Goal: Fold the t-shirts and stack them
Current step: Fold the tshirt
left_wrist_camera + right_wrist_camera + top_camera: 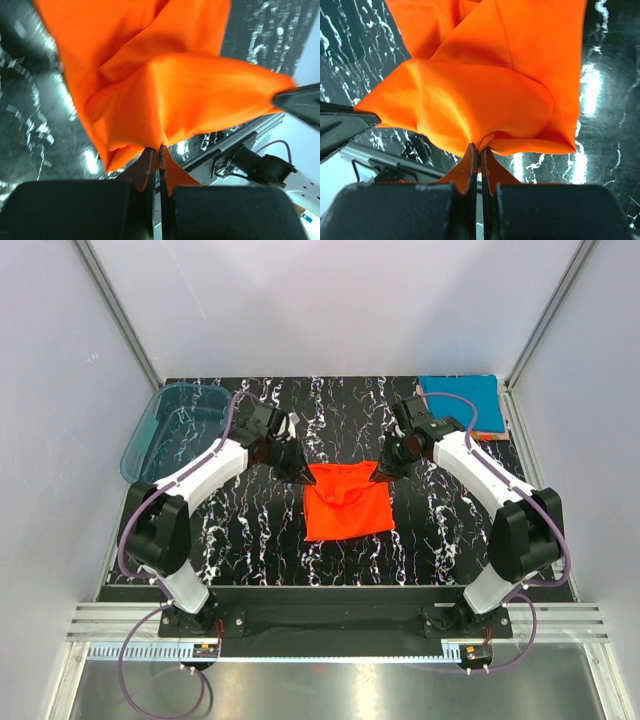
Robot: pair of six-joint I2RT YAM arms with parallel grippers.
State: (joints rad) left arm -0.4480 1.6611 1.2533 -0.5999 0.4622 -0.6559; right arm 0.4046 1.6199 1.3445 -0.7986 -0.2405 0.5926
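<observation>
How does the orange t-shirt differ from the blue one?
The orange t-shirt sits mid-table, rumpled; the blue t-shirt lies at the far right corner, folded flat and square. The left end effector and right end effector pinch the orange one; the blue one is untouched. Both are plain-coloured.
</observation>
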